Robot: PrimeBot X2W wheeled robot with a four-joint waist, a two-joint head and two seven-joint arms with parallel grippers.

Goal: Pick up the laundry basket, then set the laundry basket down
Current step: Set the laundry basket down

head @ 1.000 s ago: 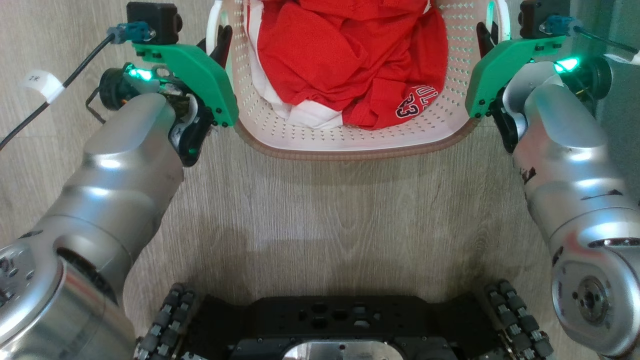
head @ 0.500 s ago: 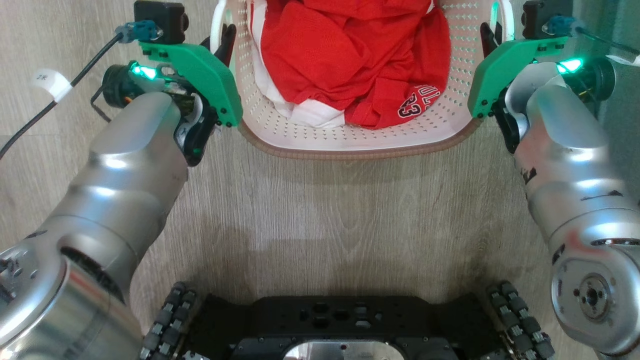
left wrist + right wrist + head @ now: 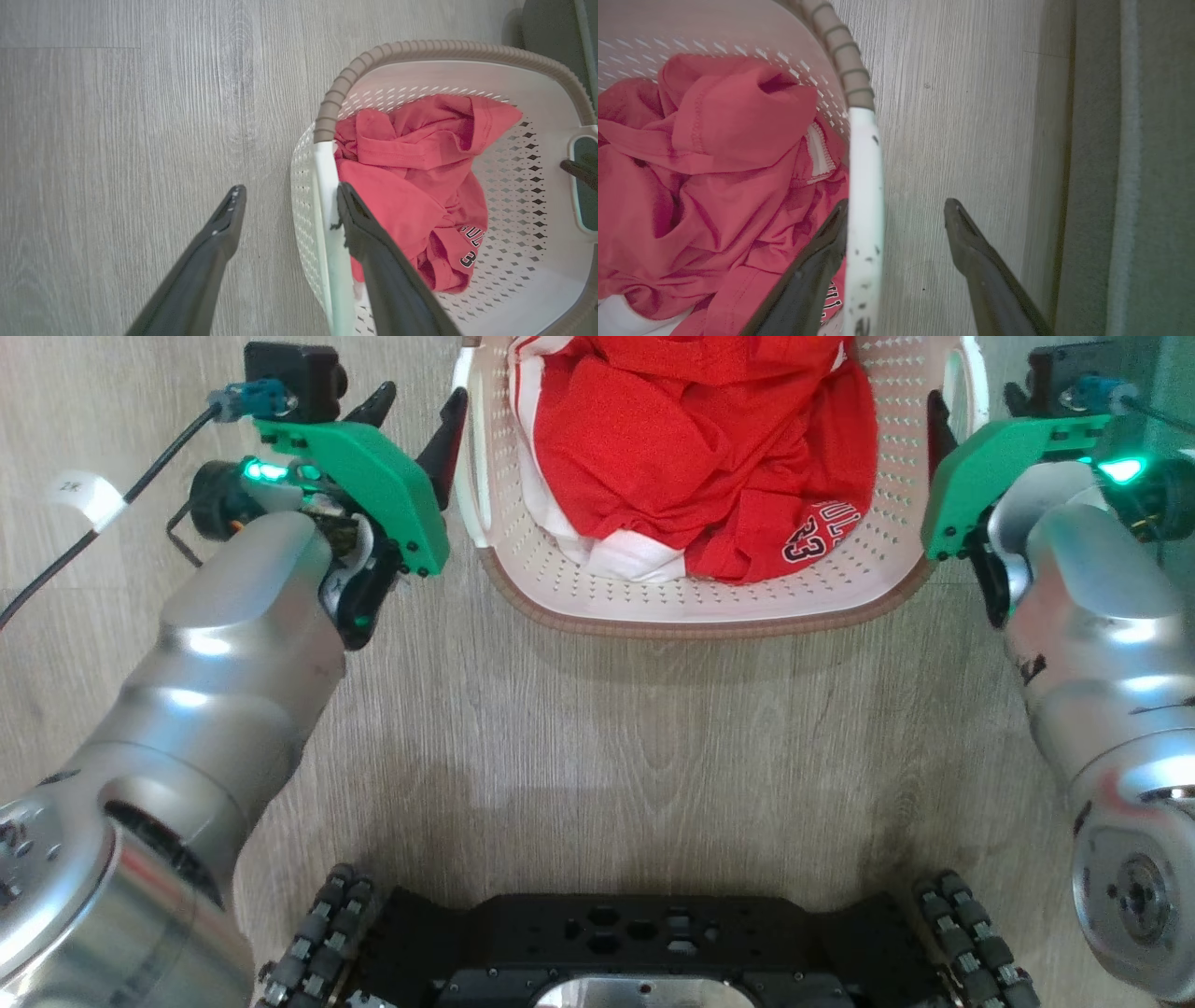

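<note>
The laundry basket (image 3: pixel 700 625), cream-white and perforated with a brown rim, stands on the wood floor at the top centre of the head view, holding red clothing (image 3: pixel 691 457). My left gripper (image 3: pixel 415 411) is open at its left handle (image 3: pixel 471 476). In the left wrist view the left gripper (image 3: pixel 289 205) straddles the white handle bar (image 3: pixel 324 186), one finger outside and one over the basket (image 3: pixel 420 46). My right gripper (image 3: pixel 896 212) is open too, with the right handle (image 3: pixel 864 186) just by its inner finger, beside the basket (image 3: pixel 840 51).
A grey-green upholstered piece stands along the floor just outside my right gripper. A black cable with a white tag (image 3: pixel 84 499) trails off my left wrist. My wheeled base (image 3: pixel 607 943) sits at the bottom, with bare floor between it and the basket.
My left gripper's fingers have spread apart at the handle. The basket and my right arm sit farther right in the picture, and the head view itself has shifted a little.
</note>
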